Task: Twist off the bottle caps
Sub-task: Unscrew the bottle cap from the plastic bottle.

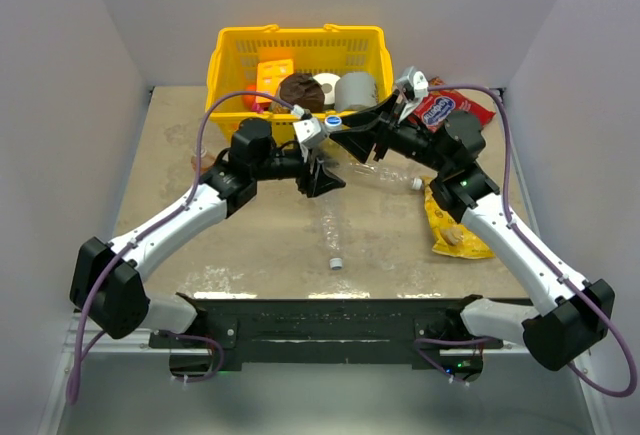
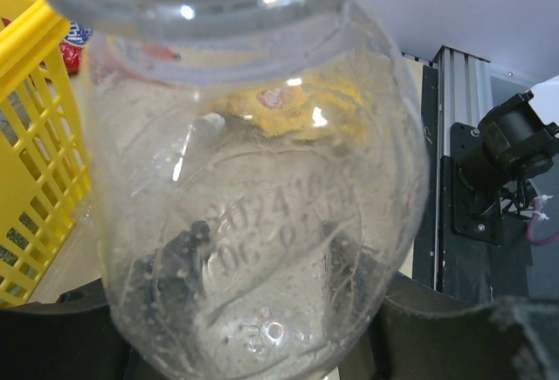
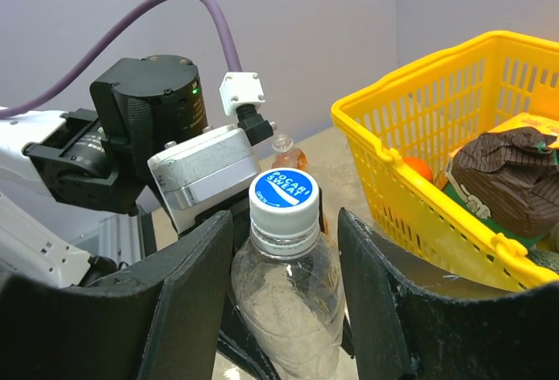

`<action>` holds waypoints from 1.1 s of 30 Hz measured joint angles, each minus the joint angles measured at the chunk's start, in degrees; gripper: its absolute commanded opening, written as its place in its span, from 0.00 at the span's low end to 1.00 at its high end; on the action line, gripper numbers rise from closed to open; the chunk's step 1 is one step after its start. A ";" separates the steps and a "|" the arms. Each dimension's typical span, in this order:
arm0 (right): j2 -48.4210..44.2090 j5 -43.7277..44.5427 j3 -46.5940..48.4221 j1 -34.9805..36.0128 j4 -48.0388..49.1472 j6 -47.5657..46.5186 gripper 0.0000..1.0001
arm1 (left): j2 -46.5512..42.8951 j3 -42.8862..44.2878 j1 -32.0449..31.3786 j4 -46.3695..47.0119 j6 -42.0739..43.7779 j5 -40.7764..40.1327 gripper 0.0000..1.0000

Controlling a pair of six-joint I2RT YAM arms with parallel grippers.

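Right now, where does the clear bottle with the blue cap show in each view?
Left wrist: clear bottle fills the frame, close up.
Right wrist: lower centre, blue cap uppermost, between the fingers of the right end effector.
Top external: centre, just below the basket; mainly the cap shows.
Shared landmark: yellow basket, at the far edge there, left edge in left wrist, right side in right wrist.

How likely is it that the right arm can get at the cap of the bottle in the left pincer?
Probably yes: the right pincer straddles the cap, nothing between them, while the left pincer grips the clear bottle lower down.
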 measured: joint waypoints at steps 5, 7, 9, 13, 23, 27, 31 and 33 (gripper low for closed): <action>0.00 0.22 0.00 0.07 -0.11 -0.26 0.53 | 0.20 0.00 -0.20 -0.33 0.00 -0.02 0.22; 0.00 0.44 0.00 0.09 -0.13 -0.35 0.53 | 0.24 0.00 -0.42 -0.46 0.02 0.00 0.21; 0.02 0.55 0.00 0.09 -0.13 -0.37 0.53 | 0.26 0.00 -0.68 -0.61 0.02 0.00 0.21; 0.28 0.59 0.07 0.09 -0.13 -0.37 0.46 | 0.39 0.00 -0.79 -0.74 0.09 0.00 0.21; 1.57 -2.91 0.28 -0.15 0.90 -0.11 0.19 | 0.48 0.00 -0.76 -1.57 0.42 1.55 0.21; 1.64 -7.69 0.28 -1.36 1.99 0.85 0.17 | 0.48 0.00 -0.66 -1.51 0.70 5.42 0.21; 2.38 -15.45 0.31 -2.89 5.75 3.54 0.16 | 0.46 0.00 -0.63 -1.07 0.81 10.93 0.21; 2.93 -19.34 0.31 -3.37 8.26 5.18 0.16 | 0.46 0.00 -0.63 -1.07 1.01 13.79 0.21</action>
